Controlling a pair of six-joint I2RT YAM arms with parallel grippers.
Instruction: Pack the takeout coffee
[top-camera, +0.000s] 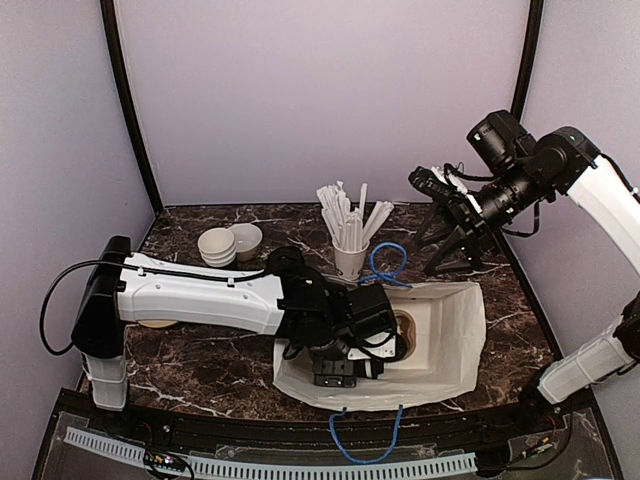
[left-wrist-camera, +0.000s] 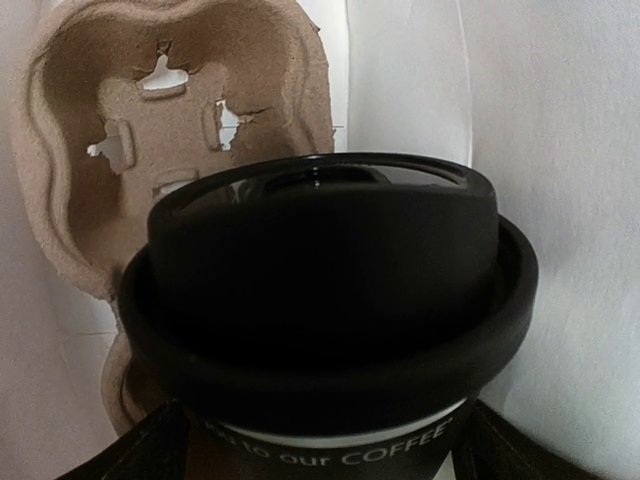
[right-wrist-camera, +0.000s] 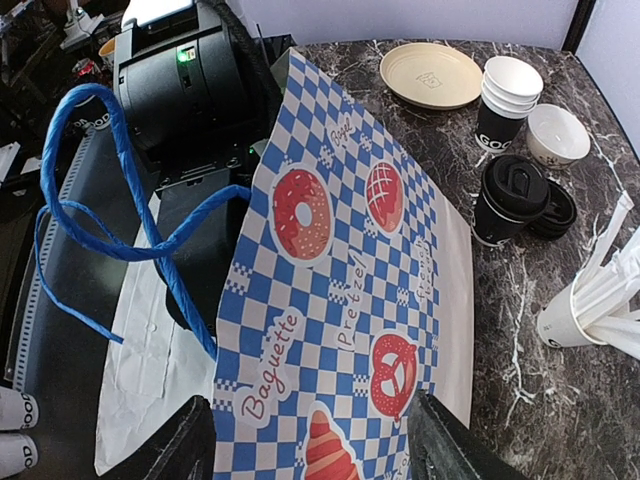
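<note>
- Top view: the left pincer (top-camera: 352, 352) reaches into the mouth of the white paper bag (top-camera: 455, 340). The pulp cup carrier (top-camera: 405, 330) lies just beyond it. The takeout coffee is hidden here.
- The right pincer (top-camera: 452, 255) hangs released above the bag's far edge, apart from it.
- Left wrist view: the takeout coffee (left-wrist-camera: 320, 290) sits between this pincer's fingers (left-wrist-camera: 125, 455), inside the bag, its black lid in front of the carrier. The fingers flank the cup wall, but I cannot tell whether they clench it.
- Right wrist view: this pincer's fingers (right-wrist-camera: 190, 445) stand spread with nothing between them. The bag's checkered side lies below.
- Ahead and to one side, a second lidded cup (right-wrist-camera: 510, 195) stands on the desk (right-wrist-camera: 520, 400) beside a low lid stack (right-wrist-camera: 558, 212).
</note>
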